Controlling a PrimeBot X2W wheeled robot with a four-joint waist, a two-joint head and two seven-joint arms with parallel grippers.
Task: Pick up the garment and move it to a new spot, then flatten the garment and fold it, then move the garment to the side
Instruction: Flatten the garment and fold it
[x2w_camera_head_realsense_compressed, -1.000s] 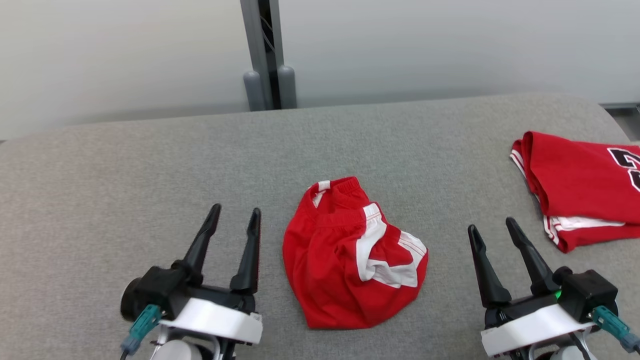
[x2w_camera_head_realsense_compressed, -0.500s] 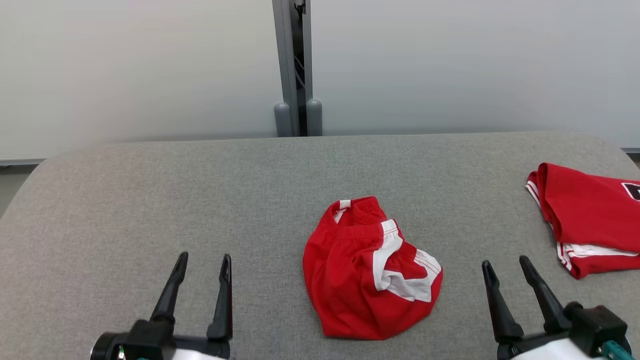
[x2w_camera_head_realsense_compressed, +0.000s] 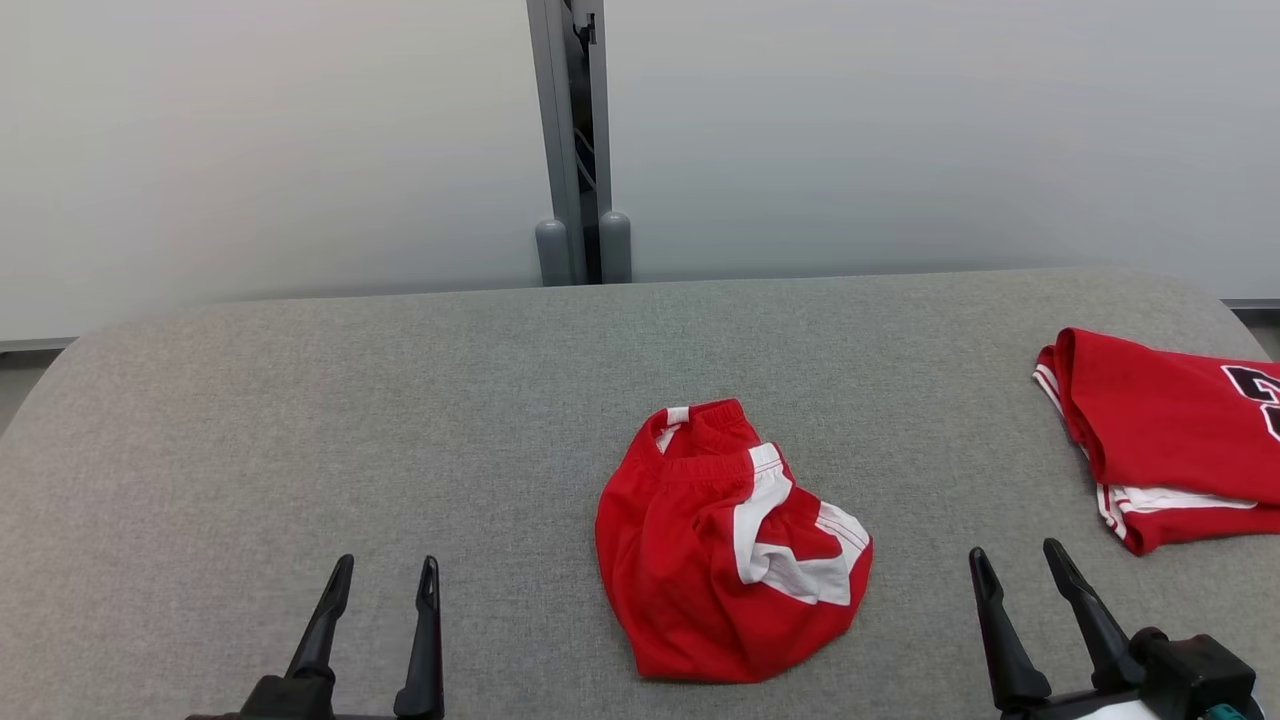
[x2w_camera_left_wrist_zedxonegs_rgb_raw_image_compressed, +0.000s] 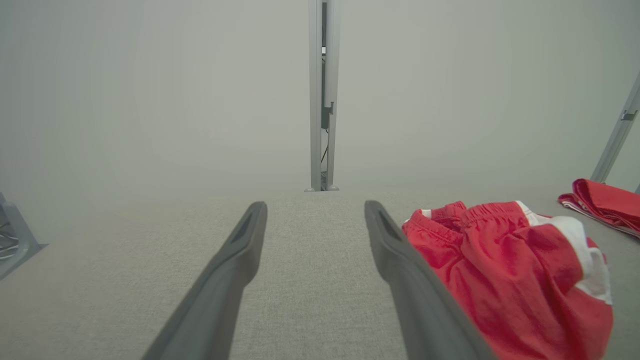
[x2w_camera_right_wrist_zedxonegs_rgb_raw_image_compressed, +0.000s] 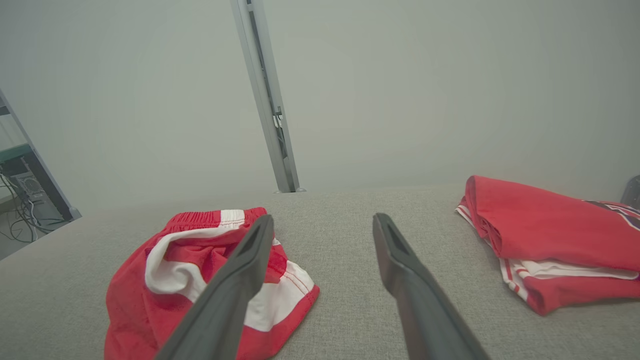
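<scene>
The garment (x2w_camera_head_realsense_compressed: 715, 545), red shorts with white side panels, lies crumpled in a heap on the grey padded table (x2w_camera_head_realsense_compressed: 400, 400), near the front middle. It shows at the right in the left wrist view (x2w_camera_left_wrist_zedxonegs_rgb_raw_image_compressed: 505, 270) and at the lower left in the right wrist view (x2w_camera_right_wrist_zedxonegs_rgb_raw_image_compressed: 200, 270). My left gripper (x2w_camera_head_realsense_compressed: 385, 570) stands open at the lower left, well to the left of the garment, holding nothing. At the lower right, my right gripper (x2w_camera_head_realsense_compressed: 1015, 562) is open too, apart from the garment and empty.
A folded red jersey (x2w_camera_head_realsense_compressed: 1165, 430) with white trim and dark lettering lies at the table's right edge. Behind the table stands a pale wall with a grey vertical post (x2w_camera_head_realsense_compressed: 570, 150). Bare grey surface stretches across the left half and the back.
The head camera has tilted up, so the table sits lower in the picture and the grippers show less. Both grippers stay open, and the garment lies as before.
</scene>
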